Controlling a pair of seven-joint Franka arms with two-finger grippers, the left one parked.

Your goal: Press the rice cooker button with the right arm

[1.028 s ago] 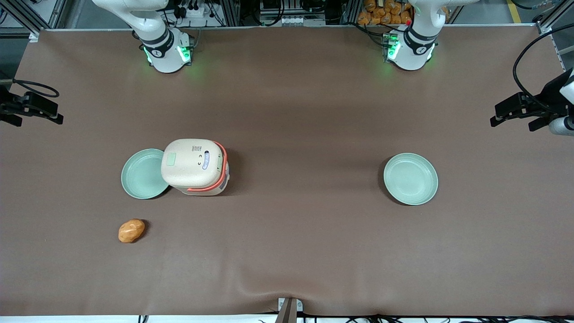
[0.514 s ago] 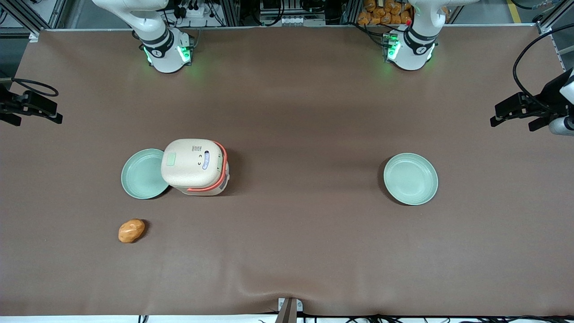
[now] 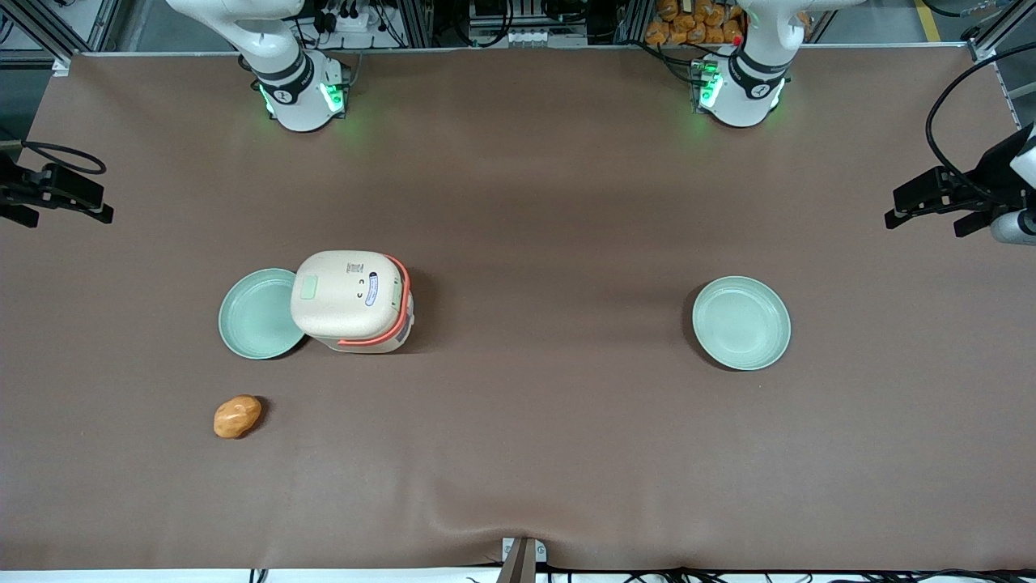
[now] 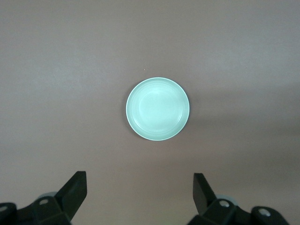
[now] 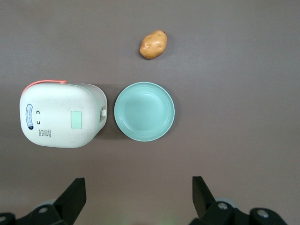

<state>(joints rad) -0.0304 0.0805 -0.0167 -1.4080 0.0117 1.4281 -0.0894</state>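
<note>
The cream rice cooker [image 3: 352, 300] stands on the brown table with its lid shut and a coral-orange handle band. The small pale-green button [image 3: 308, 288] sits on the lid, on the side next to a plate. In the right wrist view the rice cooker [image 5: 61, 115] and its button [image 5: 76, 119] show from high above. My right gripper [image 5: 138, 190] hangs high over the table, open and empty, well above and apart from the cooker. The right gripper shows at the left edge of the front view.
A pale-green plate [image 3: 255, 314] lies just beside the cooker on its button side and also shows in the right wrist view [image 5: 144, 111]. A potato [image 3: 237, 416] lies nearer the front camera. A second plate [image 3: 740, 322] lies toward the parked arm's end.
</note>
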